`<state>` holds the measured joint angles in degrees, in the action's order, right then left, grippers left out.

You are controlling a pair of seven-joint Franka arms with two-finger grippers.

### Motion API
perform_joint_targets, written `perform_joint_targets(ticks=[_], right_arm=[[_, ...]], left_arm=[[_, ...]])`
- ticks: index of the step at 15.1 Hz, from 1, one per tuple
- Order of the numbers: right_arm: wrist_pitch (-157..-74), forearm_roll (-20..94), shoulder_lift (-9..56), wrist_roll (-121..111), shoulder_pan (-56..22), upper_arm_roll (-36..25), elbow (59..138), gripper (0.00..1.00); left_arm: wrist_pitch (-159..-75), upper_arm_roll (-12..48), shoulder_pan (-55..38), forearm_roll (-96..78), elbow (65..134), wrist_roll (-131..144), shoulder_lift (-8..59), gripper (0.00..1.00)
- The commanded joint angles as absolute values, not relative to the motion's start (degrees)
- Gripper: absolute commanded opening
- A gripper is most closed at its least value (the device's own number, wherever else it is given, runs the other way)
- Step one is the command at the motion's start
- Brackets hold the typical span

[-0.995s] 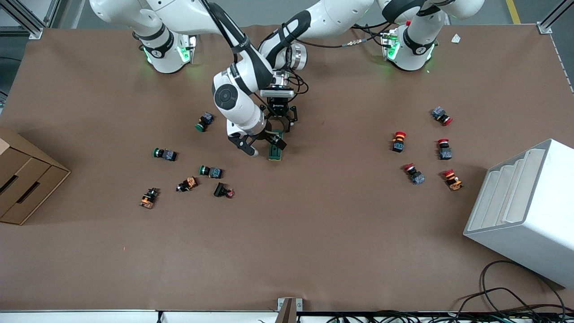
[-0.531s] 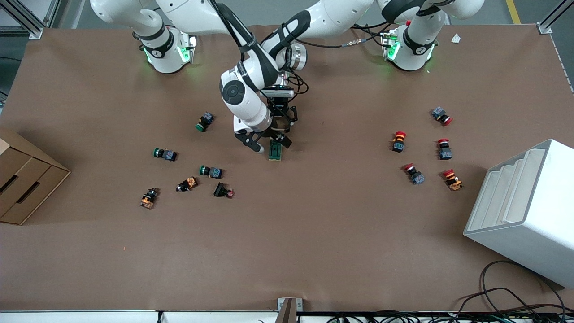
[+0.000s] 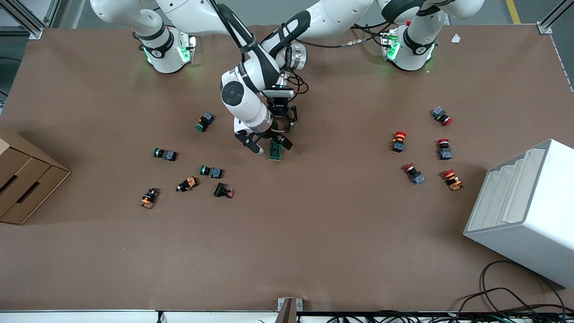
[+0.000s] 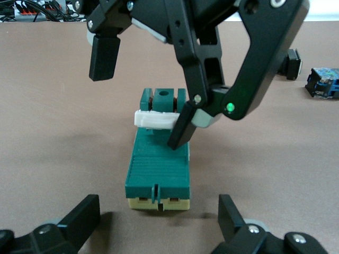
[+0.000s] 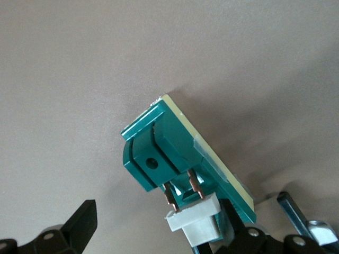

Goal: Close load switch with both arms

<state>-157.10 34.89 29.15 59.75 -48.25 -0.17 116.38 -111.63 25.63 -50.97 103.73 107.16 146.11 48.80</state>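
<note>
In the front view we count one load switch (image 3: 275, 151) on the table (image 3: 314, 233), under the right gripper (image 3: 269, 146) and between the left gripper's fingers. The left wrist view adds that both grippers' jaws stand wide, one right finger (image 4: 183, 127) touching the white lever (image 4: 156, 119). The right wrist view shows the lever's copper prongs (image 5: 183, 190).

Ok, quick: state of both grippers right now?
Left gripper: open, fingers either side of the load switch, not touching.
Right gripper: open, one finger on the switch's white lever.
</note>
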Motion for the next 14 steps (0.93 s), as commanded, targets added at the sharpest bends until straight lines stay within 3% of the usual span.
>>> perform_joint_targets(ticks=[1,14], right_arm=[[-157.59,36.12,29.27,59.06,-46.32,-0.26,113.21,1.00],[-152.84,36.04,32.16,59.15,-43.42,-0.35,107.59,1.00]], left_arm=[[-112.94,25.66,-51.42,103.62,107.31,147.92,51.24,0.99],[-112.94,25.66,-51.33,103.62,107.31,147.48,51.24,0.99]])
